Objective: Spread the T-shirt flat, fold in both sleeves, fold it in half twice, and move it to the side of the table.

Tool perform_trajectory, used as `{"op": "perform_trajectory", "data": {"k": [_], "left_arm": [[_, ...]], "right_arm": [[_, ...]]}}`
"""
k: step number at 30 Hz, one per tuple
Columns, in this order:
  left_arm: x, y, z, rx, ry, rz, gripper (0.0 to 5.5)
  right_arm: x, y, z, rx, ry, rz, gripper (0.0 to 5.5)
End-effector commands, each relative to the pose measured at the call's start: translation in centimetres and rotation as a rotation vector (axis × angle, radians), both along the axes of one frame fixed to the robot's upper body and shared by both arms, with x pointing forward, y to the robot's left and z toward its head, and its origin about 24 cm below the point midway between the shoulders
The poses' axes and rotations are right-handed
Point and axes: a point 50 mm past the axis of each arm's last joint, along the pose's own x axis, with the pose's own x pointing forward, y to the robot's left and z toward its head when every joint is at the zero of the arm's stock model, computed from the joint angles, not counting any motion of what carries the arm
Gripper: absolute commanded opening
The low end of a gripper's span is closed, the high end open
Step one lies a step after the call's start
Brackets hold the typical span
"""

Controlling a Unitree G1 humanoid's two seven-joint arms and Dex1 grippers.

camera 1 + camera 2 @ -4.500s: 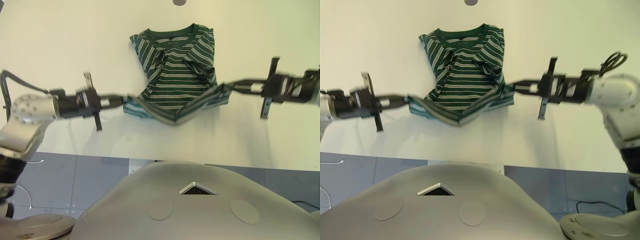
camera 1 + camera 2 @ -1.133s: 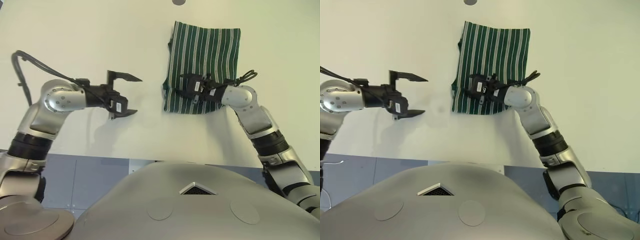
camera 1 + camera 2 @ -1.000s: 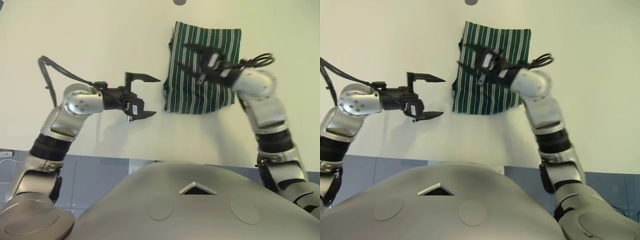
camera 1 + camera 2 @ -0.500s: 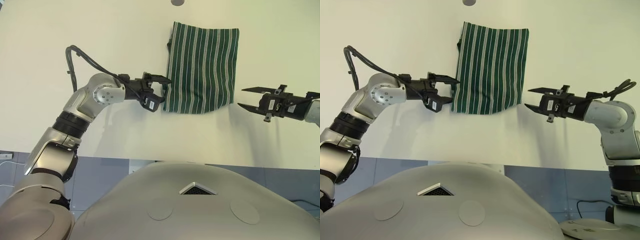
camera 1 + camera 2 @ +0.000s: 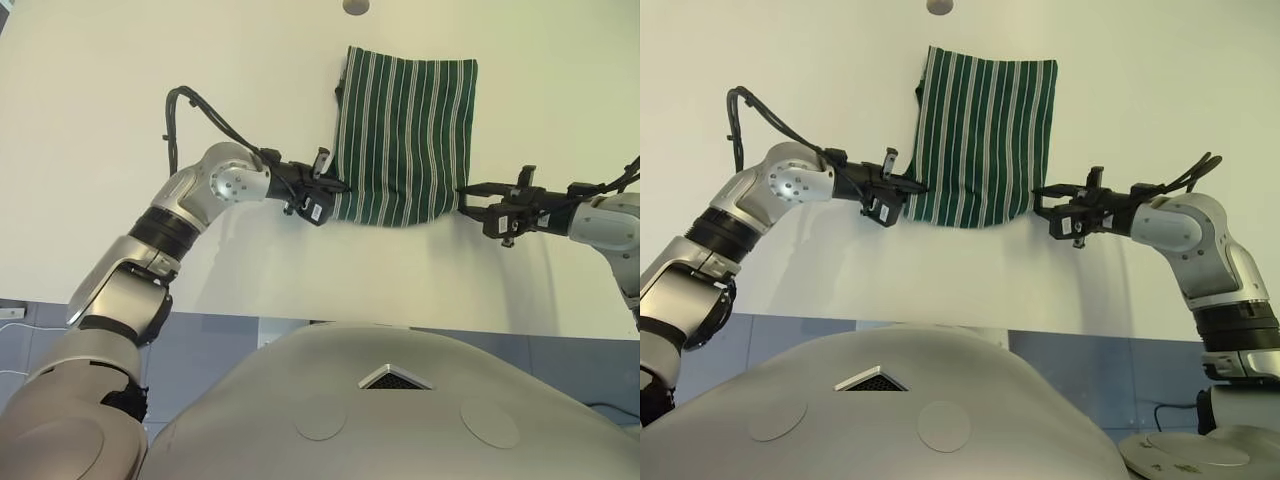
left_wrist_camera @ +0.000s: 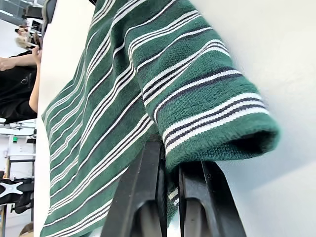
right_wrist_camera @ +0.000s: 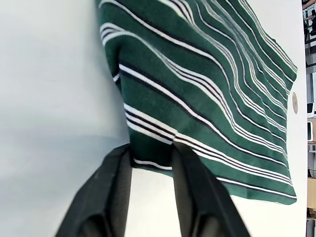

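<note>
Two grippers meet the folded shirt [image 5: 405, 135] at upper middle on the table [image 5: 150, 80]: the left gripper [image 5: 340, 187] pinches its lower-left corner, while the right gripper [image 5: 463, 198] straddles the lower-right corner, fingers apart.

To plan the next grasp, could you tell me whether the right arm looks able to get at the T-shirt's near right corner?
Probably yes: the jaws of the right arm sit either side of that corner of the T-shirt, with nothing in the way.
</note>
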Motion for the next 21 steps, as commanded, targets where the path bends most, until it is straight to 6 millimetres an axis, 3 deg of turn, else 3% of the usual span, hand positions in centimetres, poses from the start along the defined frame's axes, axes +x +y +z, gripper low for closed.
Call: {"op": "perform_trajectory", "data": {"k": [1,4,9,12,15,16,19,21], "left_arm": [[-1.3,1.5,-3.2,0.150,0.153,0.026,0.00],[-1.6,2.0,-1.7,0.065,0.302,0.085,0.00],[-3.4,5.4,4.3,-0.089,0.695,0.199,0.00],[-4.1,6.4,8.8,-0.104,0.868,0.185,0.00],[-2.1,5.4,9.5,-0.094,0.885,0.205,0.00],[-0.1,4.6,9.3,-0.124,0.874,0.241,0.00],[4.7,2.0,8.8,-0.213,0.883,0.332,0.00],[6.3,1.0,7.0,-0.220,0.917,0.396,0.00]], "right_arm": [[-0.4,0.2,-1.6,-0.063,0.098,0.021,0.58],[-0.7,1.4,-0.5,0.040,0.199,0.005,0.15],[-3.1,3.0,3.9,0.174,0.473,0.073,0.10],[-3.9,3.5,8.0,0.287,0.663,0.102,0.09],[-1.2,2.5,10.1,0.373,0.693,0.033,0.09],[0.2,1.6,10.2,0.418,0.719,-0.026,0.09],[2.5,-0.8,8.9,0.506,0.831,-0.185,0.09],[3.7,-1.4,7.2,0.576,0.894,-0.291,0.09]]}}
